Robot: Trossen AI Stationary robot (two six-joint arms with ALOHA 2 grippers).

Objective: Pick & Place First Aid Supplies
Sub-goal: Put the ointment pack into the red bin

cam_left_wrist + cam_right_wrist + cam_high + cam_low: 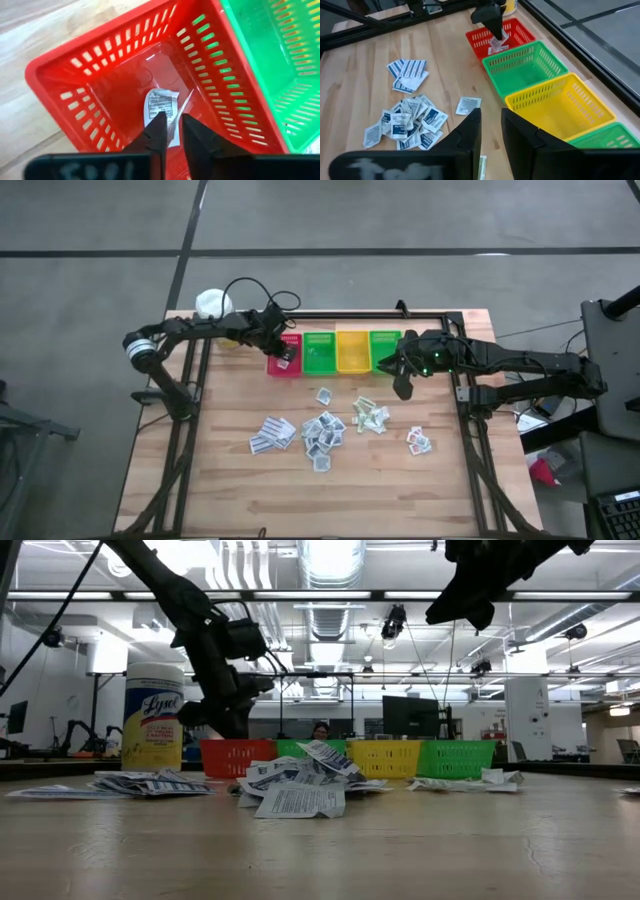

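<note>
Left tool [171, 131] above sachet [161, 107]

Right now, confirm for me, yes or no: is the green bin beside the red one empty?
Yes. The green bin beside the red bin shows only bare mesh floor.

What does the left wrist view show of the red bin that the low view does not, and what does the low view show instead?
Only the left wrist view shows the red bin's inside, where a white sachet hangs at the left gripper. Only the low view shows the Lysol canister, the yellow bin and the sachets piled on the table. Both views show the red bin, the neighbouring green bin and the left gripper.
</note>
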